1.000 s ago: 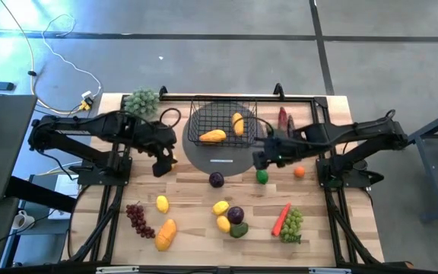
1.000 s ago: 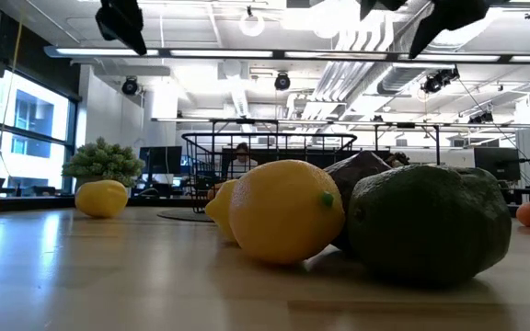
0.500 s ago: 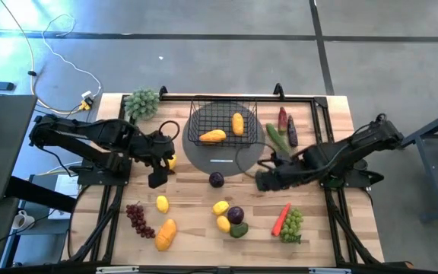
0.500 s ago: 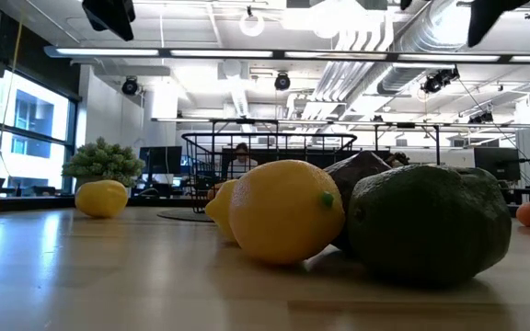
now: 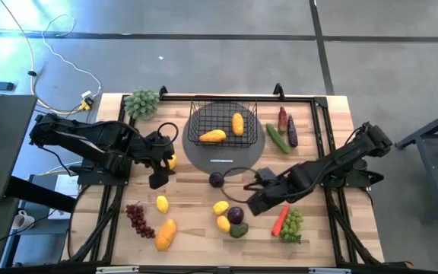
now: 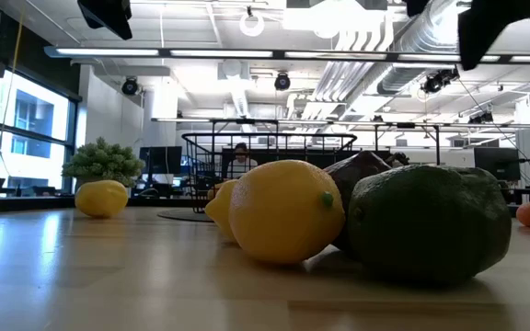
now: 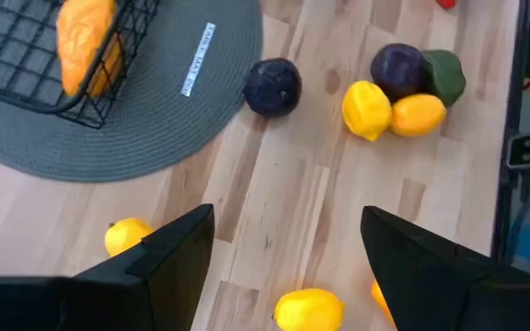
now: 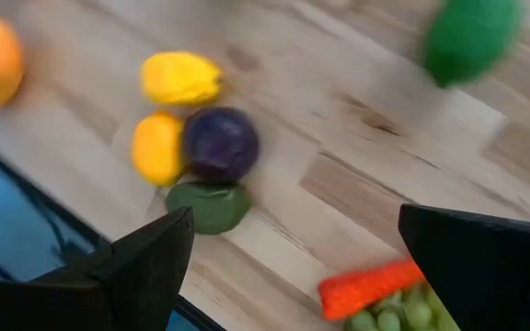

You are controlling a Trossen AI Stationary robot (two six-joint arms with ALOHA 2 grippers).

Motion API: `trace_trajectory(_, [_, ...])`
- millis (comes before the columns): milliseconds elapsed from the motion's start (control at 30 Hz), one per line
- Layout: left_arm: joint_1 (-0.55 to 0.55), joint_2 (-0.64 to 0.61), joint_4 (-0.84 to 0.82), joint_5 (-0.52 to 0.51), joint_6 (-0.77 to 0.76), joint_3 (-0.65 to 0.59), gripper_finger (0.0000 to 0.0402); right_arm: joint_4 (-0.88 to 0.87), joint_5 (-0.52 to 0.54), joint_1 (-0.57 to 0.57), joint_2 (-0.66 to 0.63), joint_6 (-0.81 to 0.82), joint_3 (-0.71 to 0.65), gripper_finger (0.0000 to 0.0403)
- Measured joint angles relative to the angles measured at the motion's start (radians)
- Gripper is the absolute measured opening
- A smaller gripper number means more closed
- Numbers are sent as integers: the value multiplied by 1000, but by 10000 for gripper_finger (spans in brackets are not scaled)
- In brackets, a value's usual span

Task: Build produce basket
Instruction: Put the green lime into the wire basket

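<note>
Since a second ago the left gripper (image 5: 158,176) has barely moved from its place left of the grey round mat (image 5: 204,158) and still hangs over bare wood, its fingers (image 7: 175,253) apart and holding nothing. The right gripper (image 5: 254,204) has travelled farther: it has left the basket's right flank and swung down to the table's front middle, beside a purple plum (image 5: 236,215); its fingers (image 8: 145,267) are spread wide and empty.

A yellow piece peeks out from under the left arm, mostly covered. The right arm now hides the small green and orange fruits seen earlier. In the right wrist view a green fruit (image 8: 470,37) is blurred.

The black wire basket (image 5: 196,120) sits on the mat at the table's back, holding an orange mango (image 5: 212,136) and a yellow-orange piece (image 5: 238,123). The remaining produce lies loose on the wood.
</note>
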Motion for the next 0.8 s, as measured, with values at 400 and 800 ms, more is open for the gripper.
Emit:
trace_trajectory(400, [1,0,0,-58,-258,0,264,332,-50,13,98,-638,0,365])
trace_trajectory(800, [-25,0,0,-79,-338,0,264,487,-71,113,225,-922,0,365])
